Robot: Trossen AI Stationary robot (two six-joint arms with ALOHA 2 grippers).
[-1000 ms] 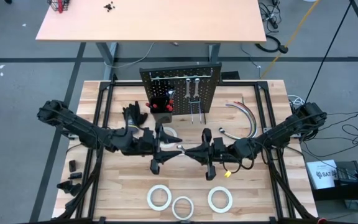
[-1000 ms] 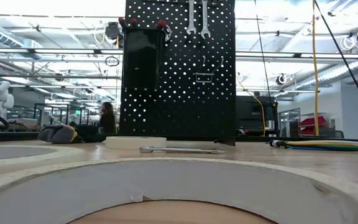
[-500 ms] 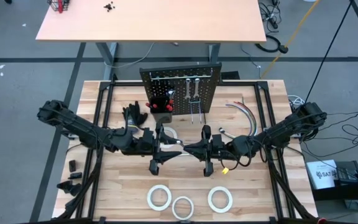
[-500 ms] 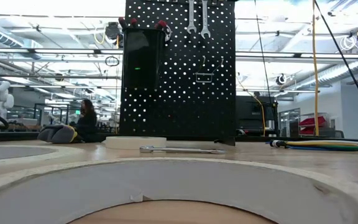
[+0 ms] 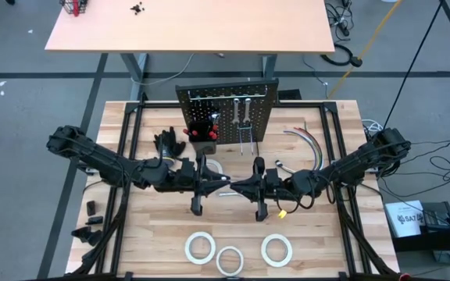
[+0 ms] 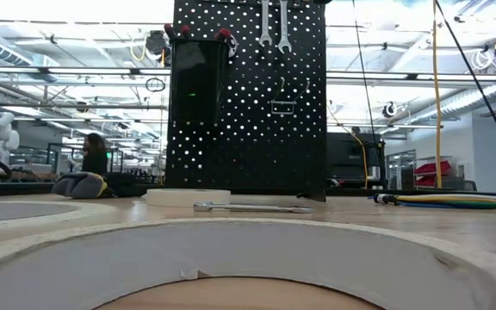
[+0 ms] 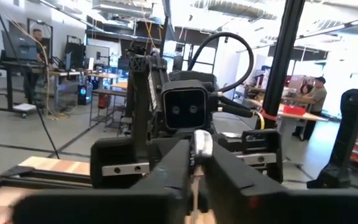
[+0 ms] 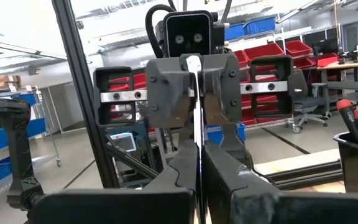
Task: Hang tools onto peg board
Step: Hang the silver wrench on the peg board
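my left gripper [image 5: 213,184] and right gripper [image 5: 239,186] meet nose to nose over the middle of the desk [image 5: 155,234], each with its fingers [image 8: 182,171] clamped on an end of the same thin silver wrench [image 8: 194,99], held in the air between them. behind them the peg board [image 5: 226,105] stands upright with two wrenches [image 6: 273,23] hung on it. three tape rolls [image 5: 230,251] lie on the desk's near edge, a ratchet [image 6: 250,207] before the board.
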